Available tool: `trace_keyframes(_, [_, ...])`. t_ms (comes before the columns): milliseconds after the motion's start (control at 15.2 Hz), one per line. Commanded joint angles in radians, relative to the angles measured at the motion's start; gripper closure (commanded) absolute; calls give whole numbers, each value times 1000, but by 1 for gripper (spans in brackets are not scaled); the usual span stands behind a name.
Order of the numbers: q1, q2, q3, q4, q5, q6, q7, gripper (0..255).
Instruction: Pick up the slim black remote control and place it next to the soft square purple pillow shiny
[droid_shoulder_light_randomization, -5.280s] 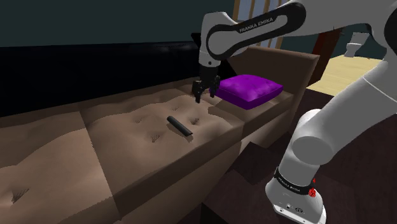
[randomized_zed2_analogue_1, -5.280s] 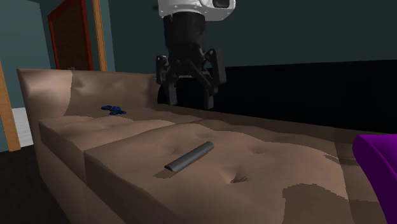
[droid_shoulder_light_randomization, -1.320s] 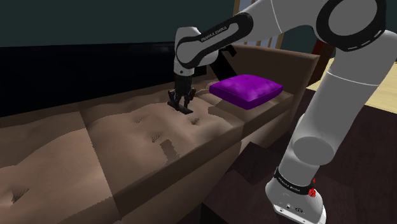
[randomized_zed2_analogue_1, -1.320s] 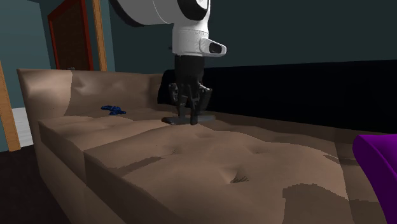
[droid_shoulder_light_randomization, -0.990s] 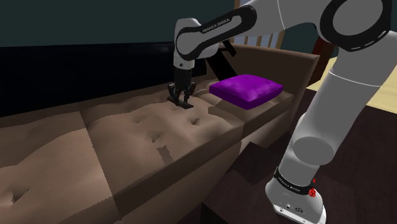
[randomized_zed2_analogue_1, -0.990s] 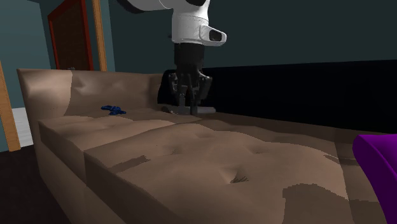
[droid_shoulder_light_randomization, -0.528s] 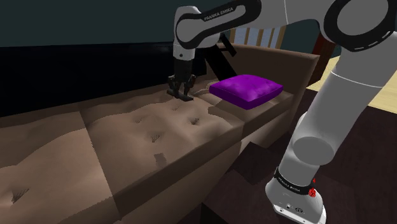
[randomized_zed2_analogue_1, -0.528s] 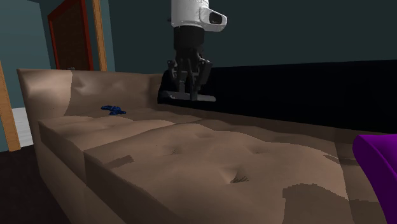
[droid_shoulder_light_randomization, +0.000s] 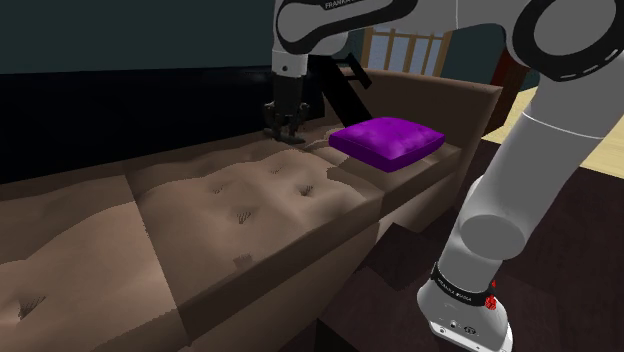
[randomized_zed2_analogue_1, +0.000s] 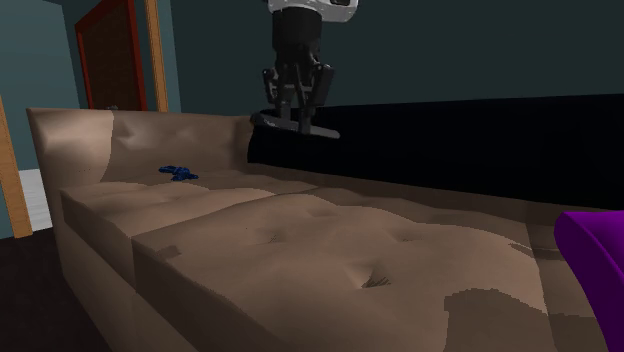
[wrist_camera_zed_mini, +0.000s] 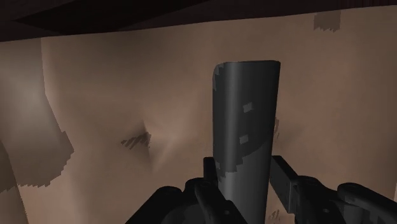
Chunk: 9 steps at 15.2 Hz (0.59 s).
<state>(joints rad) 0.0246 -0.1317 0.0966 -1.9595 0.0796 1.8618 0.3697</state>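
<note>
The gripper (randomized_zed2_analogue_1: 298, 112) is clenched on the remote (randomized_zed2_analogue_1: 295, 126), its fingers (wrist_camera_zed_mini: 215, 170) pressing the two long sides. The remote hangs nearly level in the air, clear of the sofa (droid_shoulder_light_randomization: 200, 230), above where it lay on the seat. From the wrist view about half of its length juts out ahead of the fingers. The pillow (droid_shoulder_light_randomization: 388, 138) lies near the sofa's end by the armrest, close beside the gripper (droid_shoulder_light_randomization: 281, 128) toward the shoulder view's right, with a strip of bare seat between.

I judge the carry to be the step in hand, and the risks lie in the short move and the set-down:
- The remote is slim and smooth, so a quick swing could make it pivot or slide between the fingers.
- The pillow is close, so a leading end held too low could snag its edge and shove it.
- Lowering too far along could leave the remote on the pillow, not beside it.
- The seat is tufted and soft, so letting go from any height could let it tip into a dimple or roll off the mark.
</note>
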Motion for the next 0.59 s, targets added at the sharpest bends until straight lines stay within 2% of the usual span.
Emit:
trace_keyframes(0, [-1,-2,-1,27,-1,-29,1,255])
trace_keyframes(66, [-1,-2,-1,34,-1,-36,1,255])
trace_keyframes(528, [-63,-147,-93,-115,-8,-43,-150,255])
